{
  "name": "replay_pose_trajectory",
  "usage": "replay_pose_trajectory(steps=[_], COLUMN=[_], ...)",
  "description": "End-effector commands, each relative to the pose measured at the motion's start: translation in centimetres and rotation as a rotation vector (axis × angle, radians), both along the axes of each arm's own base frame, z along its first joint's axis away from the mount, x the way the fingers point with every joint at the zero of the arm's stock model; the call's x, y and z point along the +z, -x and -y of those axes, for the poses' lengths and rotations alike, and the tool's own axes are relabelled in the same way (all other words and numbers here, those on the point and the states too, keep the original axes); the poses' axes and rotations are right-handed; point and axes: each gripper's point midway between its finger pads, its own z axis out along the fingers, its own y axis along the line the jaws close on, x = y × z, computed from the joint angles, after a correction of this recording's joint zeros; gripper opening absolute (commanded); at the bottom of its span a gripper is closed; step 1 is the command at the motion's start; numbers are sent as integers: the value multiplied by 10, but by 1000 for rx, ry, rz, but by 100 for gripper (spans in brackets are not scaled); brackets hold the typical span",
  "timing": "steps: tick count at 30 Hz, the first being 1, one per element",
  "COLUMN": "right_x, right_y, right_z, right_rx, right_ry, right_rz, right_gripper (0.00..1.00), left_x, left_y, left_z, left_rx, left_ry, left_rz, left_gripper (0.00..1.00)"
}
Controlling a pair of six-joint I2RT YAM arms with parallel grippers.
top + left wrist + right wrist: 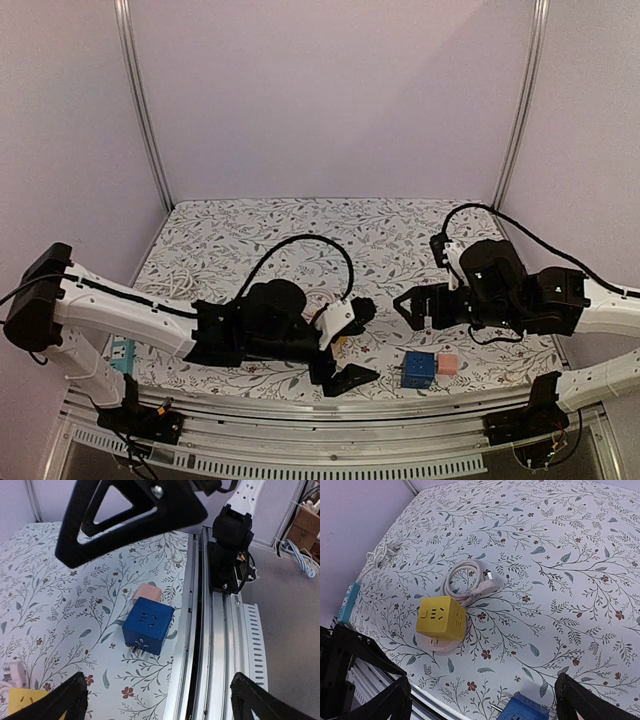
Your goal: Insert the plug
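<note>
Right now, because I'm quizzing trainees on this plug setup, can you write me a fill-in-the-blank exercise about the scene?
The cube with metal prongs is ___.
The small block beside it is ___.
The white cable lies coiled beside the ___ socket cube.
The left gripper and right gripper both stand ___.
Missing: blue, pink, yellow, open.

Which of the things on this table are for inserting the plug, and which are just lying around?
Likely for the job: blue plug cube, yellow socket cube.
Lying about: pink block, teal power strip, tangled white cord.
</note>
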Motion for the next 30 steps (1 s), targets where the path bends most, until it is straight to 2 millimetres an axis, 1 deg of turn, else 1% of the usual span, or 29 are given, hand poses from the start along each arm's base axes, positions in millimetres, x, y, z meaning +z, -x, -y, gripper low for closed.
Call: replay_pose_trajectory(steps=[1, 2, 3, 5, 6, 7, 8, 10, 14, 18, 19, 20, 24, 26, 30], right_x=[3, 7, 14, 30, 35, 41, 45, 49, 44, 31, 28, 26, 24, 25, 28], right_y=[14, 17, 18, 24, 28, 31, 32, 33, 31, 28, 26, 25, 25, 26, 27], right_z=[27, 38, 44, 44, 42, 44, 47, 50, 48, 42, 40, 40, 38, 38, 38], right_rx=[-9, -21, -37, -13, 13, 25, 24, 18, 13, 18, 16, 14, 19, 24, 30], right_ry=[17, 23, 4, -84, -115, -136, -153, -167, -148, -96, -81, -70, -61, -67, -79], right_rz=[-9, -4, 7, 27, 34, 46, 56, 60, 58, 33, 28, 24, 19, 21, 25], right_gripper=[99, 99, 99, 99, 99, 99, 99, 99, 99, 99, 99, 99, 99, 99, 99], left_x=[-15, -19, -23, -32, -42, -47, -54, -61, -79, -86, -88, -94, -104, -109, -113], left_y=[23, 22, 21, 20, 19, 18, 16, 12, 0, -16, -18, -18, -18, -24, -34], left_z=[30, 35, 40, 50, 57, 63, 68, 81, 95, 99, 99, 99, 101, 102, 104], left_rx=[-159, -163, -171, -188, -198, -204, -210, -214, -228, -229, -236, -251, -276, -260, -252], left_ry=[-32, -32, -31, -32, -48, -53, -63, -66, -81, -61, -64, -81, -102, -118, -130], left_rz=[73, 96, 115, 137, 141, 149, 153, 169, 179, 142, 135, 132, 132, 139, 136], left_gripper=[100, 99, 99, 99, 99, 99, 99, 99, 99, 98, 97, 96, 94, 94, 93])
